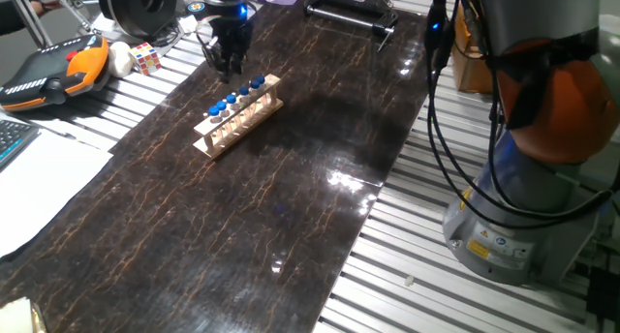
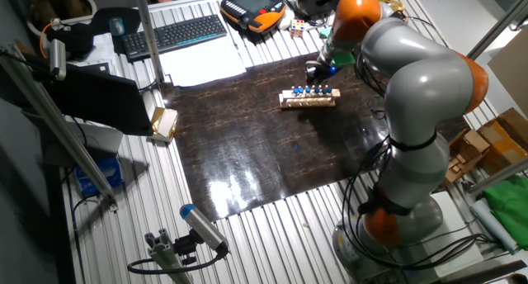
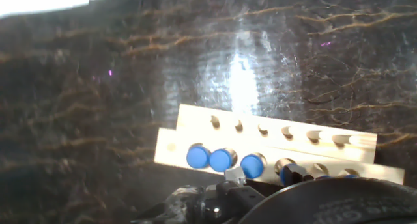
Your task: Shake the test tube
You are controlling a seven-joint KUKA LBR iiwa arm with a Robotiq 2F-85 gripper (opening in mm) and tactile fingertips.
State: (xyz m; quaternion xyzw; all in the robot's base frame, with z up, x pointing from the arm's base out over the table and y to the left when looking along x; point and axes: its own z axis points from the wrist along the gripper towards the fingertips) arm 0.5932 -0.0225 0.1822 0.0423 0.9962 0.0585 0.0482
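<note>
- gripper (image 1: 231, 70) is hanging over the far end of the wooden rack (image 1: 238, 126), its dark fingers pointing down at the row of blue caps; from the one fixed view it is sitting just above the rack, apart from it.
- jaws are looking slightly parted in the one fixed view, with nothing between them, but i cannot tell for sure how wide they are standing; the hand view is showing only the dark body of the hand at the bottom edge.
- test tubes (image 1: 236, 99) are standing upright in the rack, blue caps lined up in a single row along its top bar; in the other fixed view the row (image 2: 310, 92) is sitting beside the arm's wrist.
- hand view is looking down on the rack (image 3: 273, 140): three blue caps (image 3: 223, 159) are showing side by side in the nearer bar, and further holes to their right are running under the hand's dark housing.
- rack is resting on the dark marbled mat (image 1: 271, 236), which is shining with glare.
- orange pendant (image 1: 48, 76) and a colour cube (image 1: 145, 57) are lying off the mat on the slatted table (image 1: 407, 275).
</note>
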